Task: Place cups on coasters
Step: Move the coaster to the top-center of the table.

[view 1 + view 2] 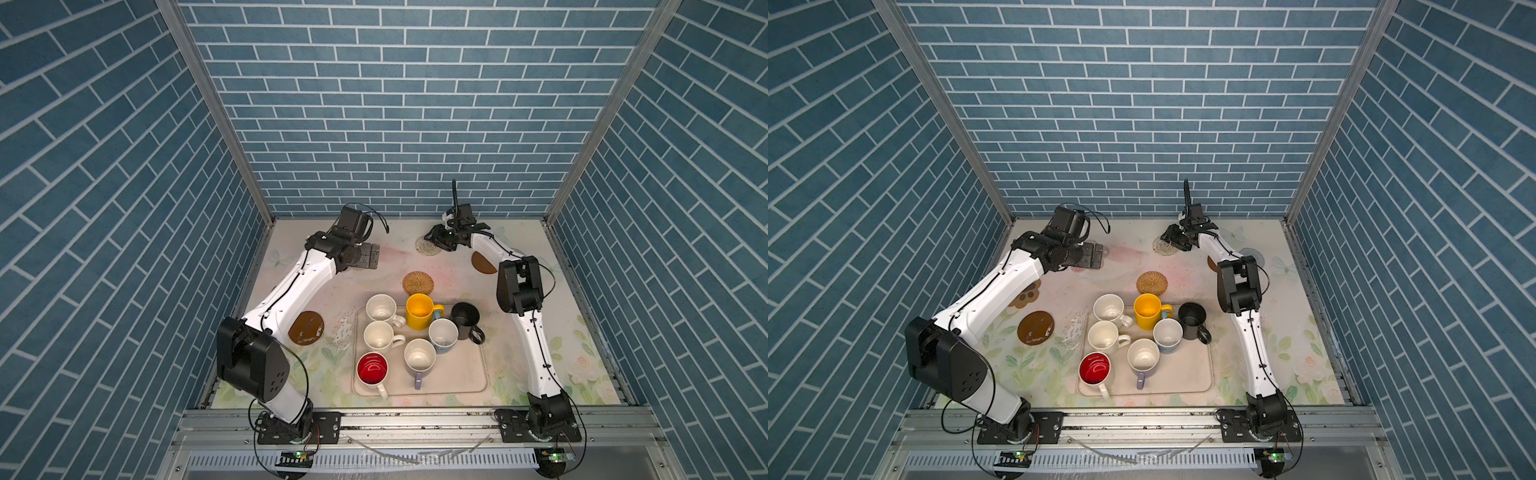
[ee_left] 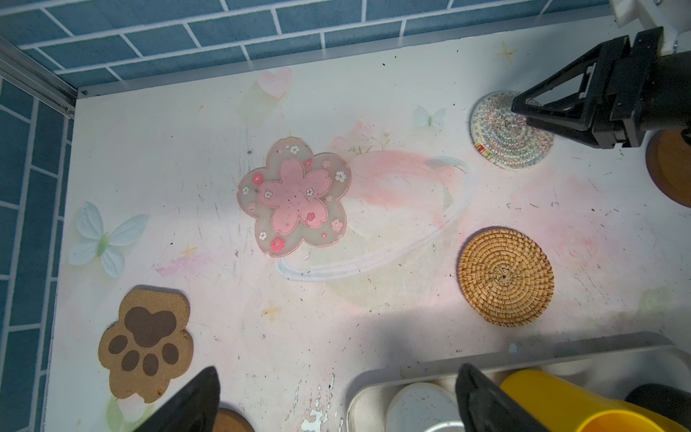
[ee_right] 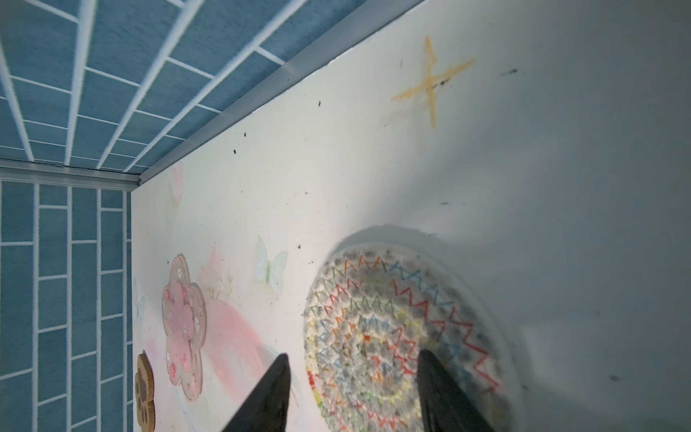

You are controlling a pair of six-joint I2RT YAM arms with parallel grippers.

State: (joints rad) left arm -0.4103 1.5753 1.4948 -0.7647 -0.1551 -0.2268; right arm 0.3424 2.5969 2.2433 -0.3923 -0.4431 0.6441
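right pincer (image 3: 353,353) and left pincer (image 2: 338,368) released over floral tabletop (image 1: 519,365), blue-brick walls (image 1: 395,124) around.

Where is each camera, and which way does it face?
Top views: high in front, looking down at the tray of mugs; both arms show.
Left wrist: above the flower coaster, looking down; open left gripper tips show.
Right wrist: low over the pale woven coaster; right gripper tips show.
Shared: both wrist views show the flower coaster.

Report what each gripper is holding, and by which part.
Nothing is held. The left gripper is open and empty. The right gripper has its jaws apart, straddling the edge of the pale woven coaster, which lies flat, ungripped.
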